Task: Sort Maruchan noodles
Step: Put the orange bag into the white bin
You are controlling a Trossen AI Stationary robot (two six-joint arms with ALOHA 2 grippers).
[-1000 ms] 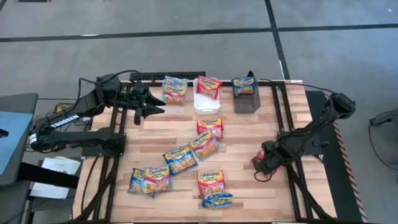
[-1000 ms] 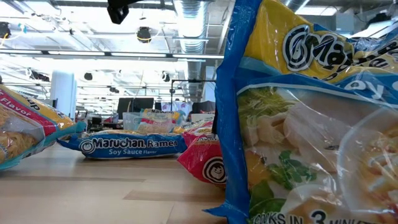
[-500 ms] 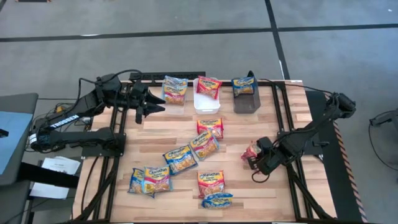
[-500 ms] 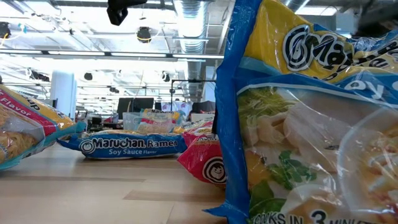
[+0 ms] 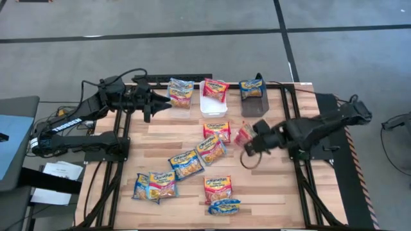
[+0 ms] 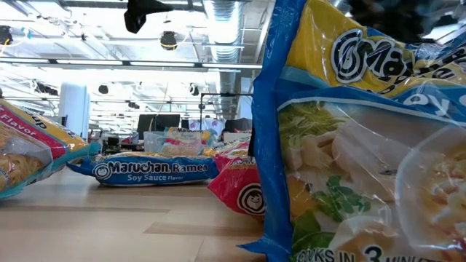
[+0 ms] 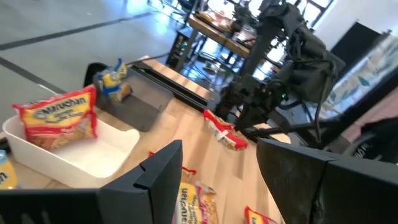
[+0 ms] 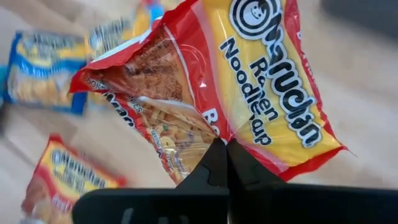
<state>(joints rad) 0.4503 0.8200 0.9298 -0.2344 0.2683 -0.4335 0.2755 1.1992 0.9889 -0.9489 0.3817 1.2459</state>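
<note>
One noodle packet in white bin.

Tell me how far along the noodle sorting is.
Early. Done: one packet in each of the three bins at the table's far edge. In hand: the right gripper is shut on a red-accented packet above mid-table. The left gripper waits open near the left bin. Left: about eight packets loose on the table.

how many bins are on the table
3, in a row at the high view's top: clear bin on the left, white bin in the middle, grey bin on the right.
</note>
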